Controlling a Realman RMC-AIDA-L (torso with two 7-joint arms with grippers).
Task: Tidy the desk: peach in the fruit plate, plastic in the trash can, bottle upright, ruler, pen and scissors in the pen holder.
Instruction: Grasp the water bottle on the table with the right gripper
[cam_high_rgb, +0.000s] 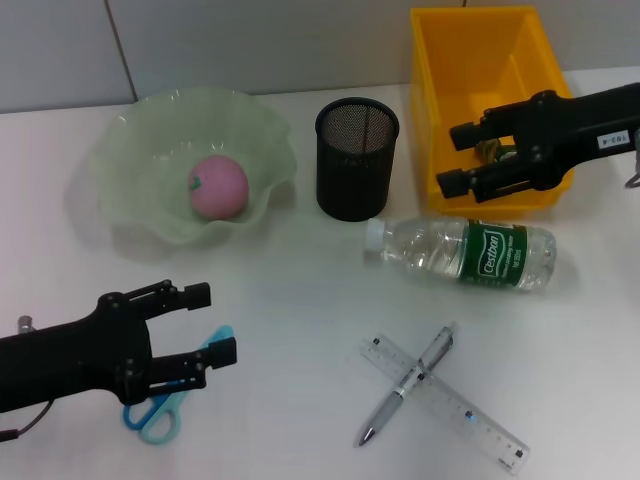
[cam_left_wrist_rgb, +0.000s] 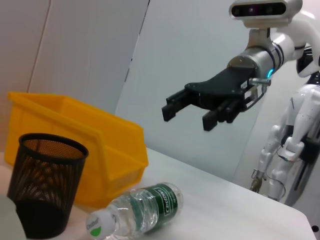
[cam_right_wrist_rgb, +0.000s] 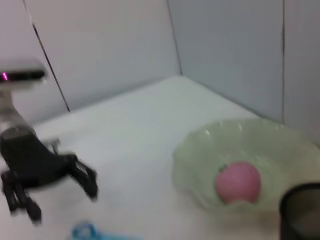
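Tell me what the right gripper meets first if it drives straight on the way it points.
Probably the black mesh pen holder: the right gripper, open over the yellow plastic bin, points toward it. It may pass above, since height is unclear.

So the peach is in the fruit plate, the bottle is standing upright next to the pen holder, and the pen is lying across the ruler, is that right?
Not quite. The bottle is lying on its side, not upright, as the head view shows. The peach is in the fruit plate, and the pen lies across the ruler.
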